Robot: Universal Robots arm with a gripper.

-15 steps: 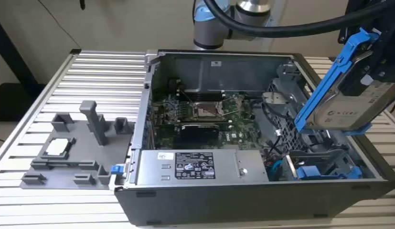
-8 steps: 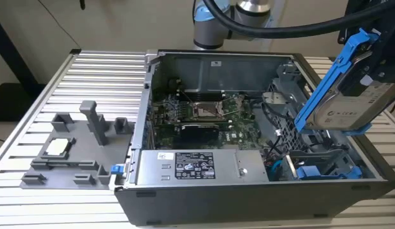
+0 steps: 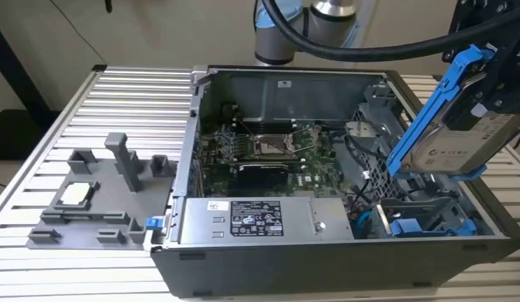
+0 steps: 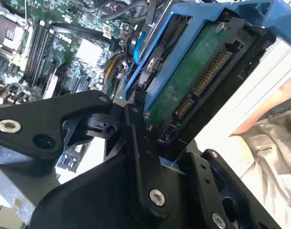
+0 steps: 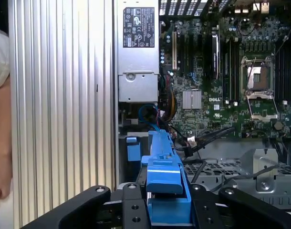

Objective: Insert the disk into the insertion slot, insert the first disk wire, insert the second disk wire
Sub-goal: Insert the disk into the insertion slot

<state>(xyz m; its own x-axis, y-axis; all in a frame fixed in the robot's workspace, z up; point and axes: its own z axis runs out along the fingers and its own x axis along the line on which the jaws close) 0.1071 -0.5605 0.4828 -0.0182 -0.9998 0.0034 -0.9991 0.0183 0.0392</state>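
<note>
- Disk (image 3: 461,135) is clamped in the jaws by its blue carrier frame (image 5: 165,167). We see it in the air over the drive-cage end of the open case (image 3: 327,267), at the exterior view's right.
- Orientation:
  - The long axis is steep and tilted, with the upper end leaning toward the exterior view's right.
  - The label face is turned to the exterior camera.
  - In the second wrist view the green circuit board (image 4: 193,81) and connector row (image 4: 210,71) show on the other face. The connector edge looks turned away from the motherboard (image 3: 268,151), though we can't be sure.
- Not seated yet: the insertion slot (image 3: 423,214) lies below the disk, well apart from it.
- How we'd do the insertion well:
  - Take the tilt out so the long axis lines up with the bay.
  - Square the carrier rails to the slot's blue fittings before any push.
  - Go in straight and slowly with a firm grip, because a skewed entry would likely bind on the sheet metal.
- Risks we see:
  - Loose cables (image 3: 360,214) just beside the cage could snag the carrier.
  - A person's arm (image 5: 0,119) is at the worktop (image 3: 134,100) edge.
</note>
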